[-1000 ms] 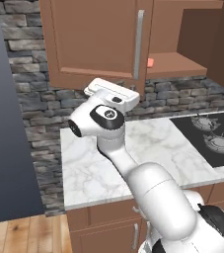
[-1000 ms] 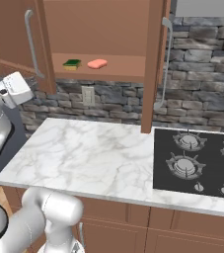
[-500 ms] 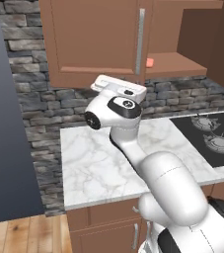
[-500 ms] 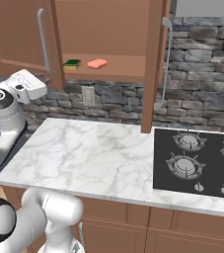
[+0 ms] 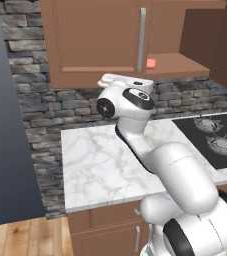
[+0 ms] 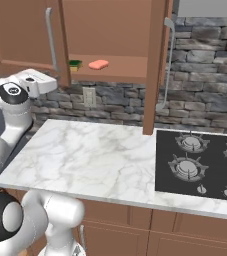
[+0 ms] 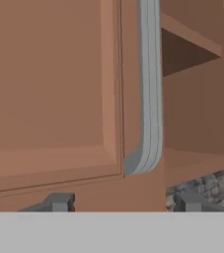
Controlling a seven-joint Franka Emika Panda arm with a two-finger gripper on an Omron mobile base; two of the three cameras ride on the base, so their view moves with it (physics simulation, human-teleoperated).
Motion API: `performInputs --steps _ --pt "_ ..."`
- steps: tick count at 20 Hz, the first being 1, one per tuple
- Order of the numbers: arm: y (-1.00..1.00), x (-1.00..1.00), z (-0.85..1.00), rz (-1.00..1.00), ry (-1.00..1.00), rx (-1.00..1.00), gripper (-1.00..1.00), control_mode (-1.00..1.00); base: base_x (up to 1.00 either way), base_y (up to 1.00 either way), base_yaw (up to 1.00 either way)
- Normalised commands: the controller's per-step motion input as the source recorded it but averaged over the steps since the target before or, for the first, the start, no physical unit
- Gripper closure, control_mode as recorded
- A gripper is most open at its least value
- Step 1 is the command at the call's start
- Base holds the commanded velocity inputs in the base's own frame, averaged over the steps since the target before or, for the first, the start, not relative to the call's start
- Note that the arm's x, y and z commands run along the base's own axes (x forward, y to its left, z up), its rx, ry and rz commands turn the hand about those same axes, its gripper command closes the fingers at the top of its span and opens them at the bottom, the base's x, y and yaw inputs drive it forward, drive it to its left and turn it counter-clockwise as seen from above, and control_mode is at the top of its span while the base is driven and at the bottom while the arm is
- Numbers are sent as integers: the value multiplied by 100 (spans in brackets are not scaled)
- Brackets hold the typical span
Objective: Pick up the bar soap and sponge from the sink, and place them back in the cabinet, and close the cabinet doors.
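Observation:
The salmon-pink bar soap (image 6: pixel 99 64) and the green-and-yellow sponge (image 6: pixel 75 64) lie side by side on the shelf of the brown wall cabinet (image 6: pixel 120 70). From the left base view the soap (image 5: pixel 151 63) peeks past the left cabinet door (image 5: pixel 95 40). That door stands partly open, and the right cabinet door (image 6: pixel 155 65) is swung wide, edge-on. My gripper (image 7: pixel 123 202) is open just below the left door's silver handle (image 7: pixel 150 89), with nothing between its fingertips (image 7: pixel 59 201). The sink is out of view.
A marble counter (image 6: pixel 85 160) runs below the cabinet, with a black gas hob (image 6: pixel 200 160) at its right. A stone backsplash with a wall socket (image 6: pixel 89 96) is behind it. A dark tall panel (image 5: pixel 10 125) stands at the counter's left.
The left cabinet door has swung further toward shut. My hand has moved right along with it, and the jaws now stand apart.

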Motion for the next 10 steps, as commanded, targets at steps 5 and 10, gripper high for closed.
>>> performInputs --steps 5,10 --pt "0 27 0 3 5 0 -100 -100 0 0 0" --pt "0 26 0 5 0 0 -100 -100 0 0 0"
